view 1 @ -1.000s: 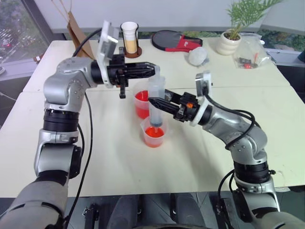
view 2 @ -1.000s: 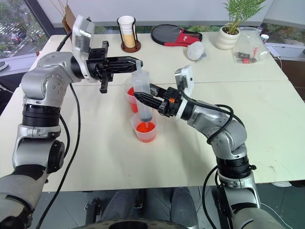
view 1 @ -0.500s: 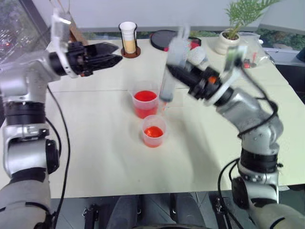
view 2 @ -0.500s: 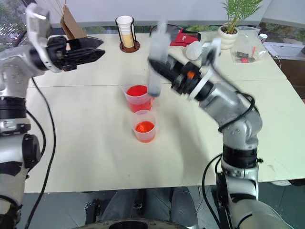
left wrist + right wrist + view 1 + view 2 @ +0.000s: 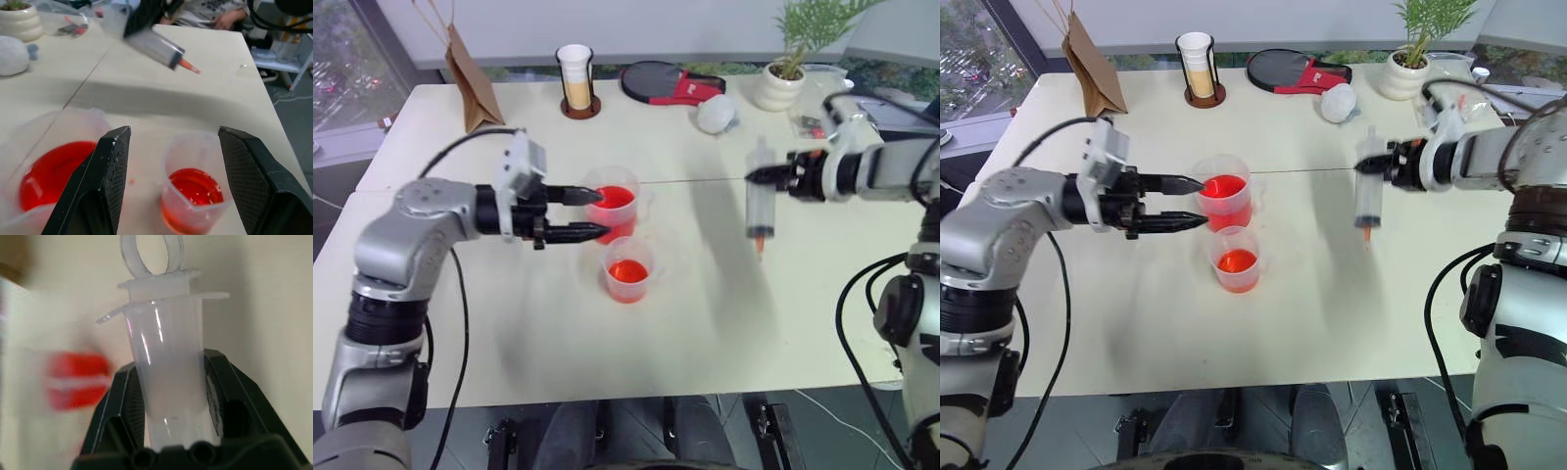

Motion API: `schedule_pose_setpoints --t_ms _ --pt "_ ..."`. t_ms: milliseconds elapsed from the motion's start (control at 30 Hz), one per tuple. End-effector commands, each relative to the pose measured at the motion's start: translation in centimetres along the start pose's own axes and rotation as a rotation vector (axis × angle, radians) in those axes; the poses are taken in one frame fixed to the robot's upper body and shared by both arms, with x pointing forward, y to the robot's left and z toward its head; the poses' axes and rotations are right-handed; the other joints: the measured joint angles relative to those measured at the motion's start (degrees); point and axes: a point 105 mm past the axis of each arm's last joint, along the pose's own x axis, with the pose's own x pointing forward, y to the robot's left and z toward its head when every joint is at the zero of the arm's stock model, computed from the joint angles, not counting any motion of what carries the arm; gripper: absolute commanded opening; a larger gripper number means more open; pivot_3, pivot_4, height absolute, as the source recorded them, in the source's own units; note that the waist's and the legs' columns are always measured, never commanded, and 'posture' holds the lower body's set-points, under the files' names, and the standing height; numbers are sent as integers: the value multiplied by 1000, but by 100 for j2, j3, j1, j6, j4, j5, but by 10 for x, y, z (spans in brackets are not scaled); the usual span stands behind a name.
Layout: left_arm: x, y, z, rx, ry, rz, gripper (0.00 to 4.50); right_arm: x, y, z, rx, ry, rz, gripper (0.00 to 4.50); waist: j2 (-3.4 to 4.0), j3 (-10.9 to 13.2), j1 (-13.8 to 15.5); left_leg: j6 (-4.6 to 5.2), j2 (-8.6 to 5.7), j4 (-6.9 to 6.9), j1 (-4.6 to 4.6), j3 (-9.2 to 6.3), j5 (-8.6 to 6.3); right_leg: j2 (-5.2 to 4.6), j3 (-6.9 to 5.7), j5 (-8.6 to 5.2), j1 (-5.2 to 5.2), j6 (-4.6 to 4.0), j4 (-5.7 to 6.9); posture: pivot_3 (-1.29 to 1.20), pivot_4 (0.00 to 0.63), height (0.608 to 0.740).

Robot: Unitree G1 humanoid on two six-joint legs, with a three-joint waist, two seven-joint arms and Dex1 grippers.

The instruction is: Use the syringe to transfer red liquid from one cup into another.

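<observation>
The syringe hangs tip down over bare table right of the cups, its barrel clear, with my right gripper shut on its upper barrel. The larger cup holds red liquid. Just in front of it stands the smaller cup, with red liquid in its bottom. My left gripper is open and level, pointing right, its fingertips above the larger cup's near left part and holding nothing.
At the table's far side stand a brown paper bag, a white and tan tumbler in a holder, red and black paddles, a white lump, a potted plant and a plastic bag.
My right arm lifted the syringe out of the smaller cup and swung it far to the right. My left gripper let go of the syringe's top, opened and came down a little, still above the cups.
</observation>
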Motion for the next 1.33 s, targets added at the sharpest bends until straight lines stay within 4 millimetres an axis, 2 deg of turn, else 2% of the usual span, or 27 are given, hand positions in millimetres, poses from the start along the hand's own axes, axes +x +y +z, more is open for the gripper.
schedule_pose_setpoints --t_ms 33,167,333,467,533,567,700,767,833,933,1000,1100,1133,1233,1333 --pt "3 -4 -2 62 15 13 2901 -3 -8 5 5 23 -103 1370 0 0 7 0 0 1 0 2 0 0 0 0 -5 0 8 0 150 740" --pt "6 -5 -5 57 1 25 2901 22 -17 -15 86 117 -125 1370 -1 0 33 3 -1 6 0 2 -1 1 0 0 -3 1 10 0 150 740" --pt "5 -4 -4 40 -26 54 2901 35 -23 -19 157 124 -154 1370 0 0 54 6 -4 11 -1 0 -3 1 0 0 1 1 12 0 150 740" --pt "-2 1 -1 15 -52 90 2946 43 -27 -28 163 144 -183 3187 -2 -1 27 6 -6 12 -3 -4 -3 1 -1 0 2 1 11 0 150 740" --pt "-5 2 0 4 -61 96 2946 42 -26 -26 161 135 -186 4312 -4 -3 33 5 -4 12 1 -5 -3 4 -1 0 5 1 12 0 150 740" --pt "-8 5 1 -6 -66 111 2946 39 -24 -22 153 119 -181 4455 -4 -3 42 5 -4 13 1 -6 -2 4 -1 0 7 1 12 0 150 740" --pt "-25 19 -2 -21 -54 209 2946 17 -13 -4 80 50 -119 4455 -1 -1 48 6 -8 15 1 -10 -3 4 0 0 8 1 12 0 150 740" --pt "-45 25 -8 -58 -35 280 2946 -12 -7 9 -22 -47 -35 4455 1 0 44 6 -7 13 1 -11 -3 5 -1 0 5 2 13 0 150 740" --pt "-63 28 -13 -105 -35 344 2946 -39 -1 14 -126 -123 43 4455 5 3 53 15 -7 7 0 -12 -8 5 -1 0 0 2 13 0 150 740" --pt "-84 25 -30 -191 -4 408 2946 -72 -6 12 -324 -270 186 4455 0 1 42 30 -6 0 -3 -15 -18 6 -4 -1 -3 4 7 0 150 740" --pt "-91 18 -46 -257 26 417 2946 -85 -15 0 -469 -321 262 4455 -4 -1 31 58 -5 0 1 -15 -35 8 -6 -1 17 5 -20 0 150 740" --pt "-101 6 -87 -313 152 455 2946 -82 -49 -23 -566 -314 209 4455 -3 0 24 63 -2 8 23 0 -38 10 -3 -1 60 7 -67 0 150 740" --pt "-104 2 -95 -335 163 461 2946 -79 -57 -29 -573 -309 186 4455 0 2 25 65 -1 9 52 6 -39 7 0 -1 86 6 -74 0 150 740" --pt "-108 3 -104 -346 147 520 2946 -66 -74 -45 -557 -290 133 4455 3 2 42 64 3 7 78 7 -41 5 4 -2 103 5 -72 0 150 740" --pt "-107 4 -101 -341 117 535 2946 -57 -74 -50 -553 -328 128 4455 2 1 57 47 10 8 82 -3 -32 6 4 -2 103 4 -69 0 150 740"
